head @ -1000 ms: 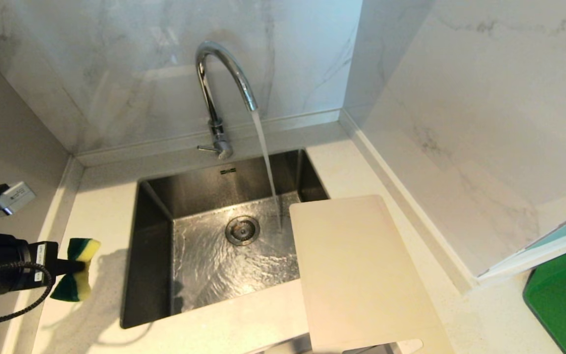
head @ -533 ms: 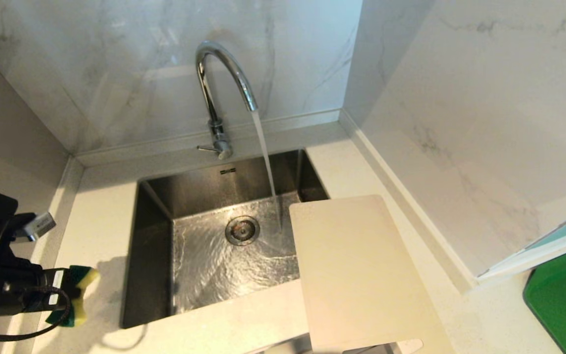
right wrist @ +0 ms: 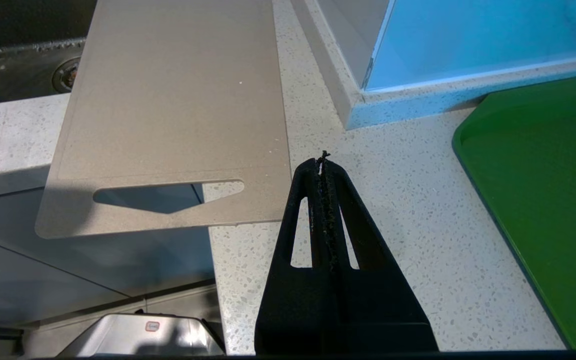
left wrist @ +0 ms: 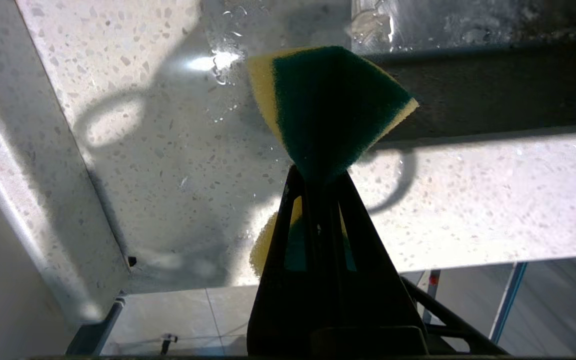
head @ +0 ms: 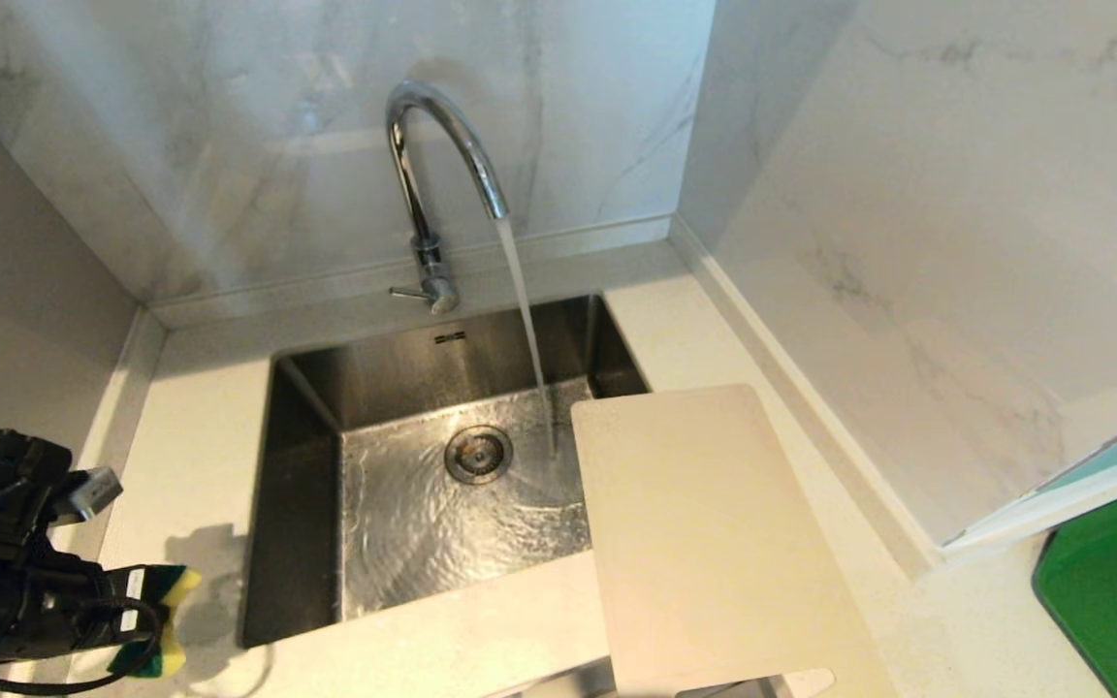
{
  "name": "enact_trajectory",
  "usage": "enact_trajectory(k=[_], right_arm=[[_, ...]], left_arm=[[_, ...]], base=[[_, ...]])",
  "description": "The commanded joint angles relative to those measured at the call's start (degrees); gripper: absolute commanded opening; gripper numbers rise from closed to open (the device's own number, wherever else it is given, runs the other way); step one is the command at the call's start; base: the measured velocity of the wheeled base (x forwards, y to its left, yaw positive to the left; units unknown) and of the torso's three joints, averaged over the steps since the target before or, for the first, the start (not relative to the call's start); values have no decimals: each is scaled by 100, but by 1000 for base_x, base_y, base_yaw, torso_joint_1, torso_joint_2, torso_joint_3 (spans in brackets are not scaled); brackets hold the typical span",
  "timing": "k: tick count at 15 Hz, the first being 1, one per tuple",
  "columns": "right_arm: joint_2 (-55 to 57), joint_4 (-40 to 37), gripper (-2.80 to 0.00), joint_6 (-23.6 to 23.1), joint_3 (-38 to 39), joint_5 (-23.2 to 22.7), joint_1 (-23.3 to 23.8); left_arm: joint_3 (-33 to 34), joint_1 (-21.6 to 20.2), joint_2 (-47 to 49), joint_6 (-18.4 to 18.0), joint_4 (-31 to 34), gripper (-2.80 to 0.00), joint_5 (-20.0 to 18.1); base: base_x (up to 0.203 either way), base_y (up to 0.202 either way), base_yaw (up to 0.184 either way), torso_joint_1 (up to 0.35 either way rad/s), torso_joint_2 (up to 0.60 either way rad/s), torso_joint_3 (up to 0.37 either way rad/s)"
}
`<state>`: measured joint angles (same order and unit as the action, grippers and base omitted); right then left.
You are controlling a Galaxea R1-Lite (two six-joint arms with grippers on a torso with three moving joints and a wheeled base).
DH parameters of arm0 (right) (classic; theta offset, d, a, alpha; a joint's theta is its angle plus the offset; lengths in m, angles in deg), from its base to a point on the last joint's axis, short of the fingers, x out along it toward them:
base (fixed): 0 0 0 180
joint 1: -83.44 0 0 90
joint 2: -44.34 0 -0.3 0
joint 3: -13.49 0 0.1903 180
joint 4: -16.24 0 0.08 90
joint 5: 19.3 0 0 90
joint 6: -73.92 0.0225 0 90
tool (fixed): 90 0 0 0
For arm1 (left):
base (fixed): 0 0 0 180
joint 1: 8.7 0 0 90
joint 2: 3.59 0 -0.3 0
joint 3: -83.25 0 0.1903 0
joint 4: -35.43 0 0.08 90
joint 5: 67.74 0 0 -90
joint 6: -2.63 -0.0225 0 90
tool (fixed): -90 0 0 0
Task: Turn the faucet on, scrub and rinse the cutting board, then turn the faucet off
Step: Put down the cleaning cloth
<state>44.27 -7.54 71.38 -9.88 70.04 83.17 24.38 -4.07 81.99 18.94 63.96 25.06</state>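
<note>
At seven o'clock the left pincer point(head: 137, 620) pinches a yellow-and-green sponge point(head: 159, 620) over the pale speckled stone worktop point(head: 200, 436). The right pincer point(right wrist: 322, 162), empty, has its jaws pressed together. The beige rectangular plastic cutting board point(head: 704, 543) overhangs the steel sink point(head: 423, 504) at five o'clock. At twelve, the chrome gooseneck faucet point(head: 437, 145) runs before marble walls point(head: 229, 126).

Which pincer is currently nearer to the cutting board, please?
Right. The right pincer hovers just beside the cutting board, near its handle end. The left pincer, gripping the sponge, is across the sink.
</note>
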Motion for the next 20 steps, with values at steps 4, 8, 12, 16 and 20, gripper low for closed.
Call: enact_trajectory(k=[4, 8, 12, 16, 20], right_arm=[[7, -2, -280, -1, 9, -13, 0], [7, -2, -280, -1, 9, -13, 0], [7, -2, -280, 17, 9, -4, 0], [7, -2, -280, 17, 9, -4, 0], [7, -2, -280, 18, 9, -4, 0]], left_arm=[[80, -64, 847, 12, -763, -280, -34], [77, -280, 1235, 14, -1048, -280, -39], [69, -314, 1211, 12, -1087, -280, -44], [94, -400, 1100, 69, -1072, -280, -29], [120, -393, 1100, 75, -1043, -280, -26]], base=[[0, 0, 0, 0, 0, 0], [0, 0, 0, 0, 0, 0], [0, 0, 0, 0, 0, 0], [0, 0, 0, 0, 0, 0], [0, 0, 0, 0, 0, 0]])
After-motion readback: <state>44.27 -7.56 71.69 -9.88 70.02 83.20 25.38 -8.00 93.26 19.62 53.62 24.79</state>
